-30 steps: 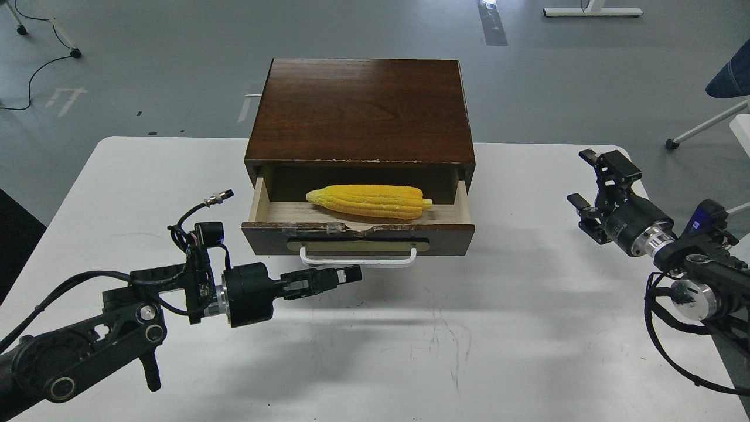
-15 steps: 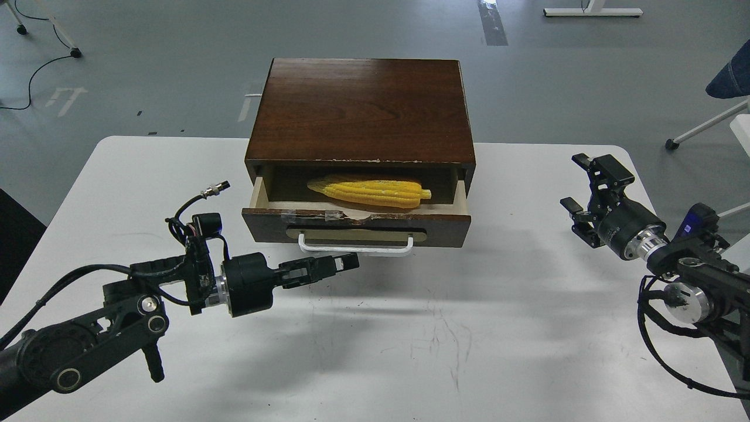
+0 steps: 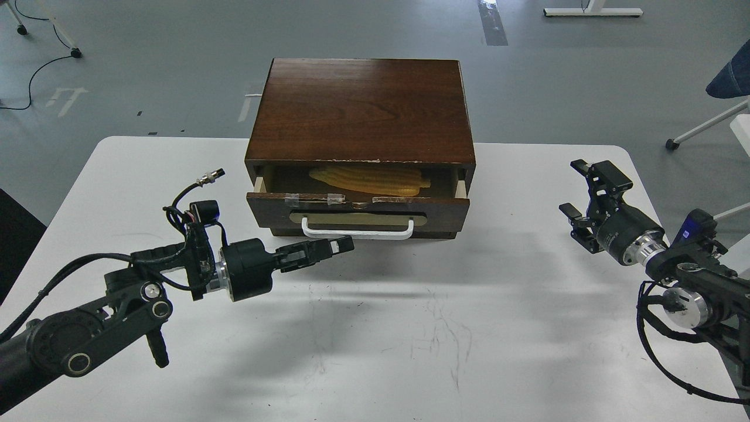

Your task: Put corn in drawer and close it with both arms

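Observation:
The dark brown drawer (image 3: 357, 212) with a white bar handle (image 3: 357, 230) stands partly out of its wooden cabinet (image 3: 360, 111). The yellow corn (image 3: 370, 179) lies inside it, in shadow, mostly under the cabinet top. My left gripper (image 3: 343, 245) is shut and empty, its tip at the drawer front just below the handle. My right gripper (image 3: 583, 190) is open and empty, well right of the drawer, above the table.
The white table (image 3: 410, 328) carries the cabinet at its far middle. A chair leg (image 3: 703, 126) and a blue-clad object (image 3: 729, 79) are off the table at the far right. Cables lie on the floor at the far left.
The drawer has slid back into the cabinet, to about half as far open as before, with my left gripper following its front. The corn went into shadow. My right gripper shifted slightly.

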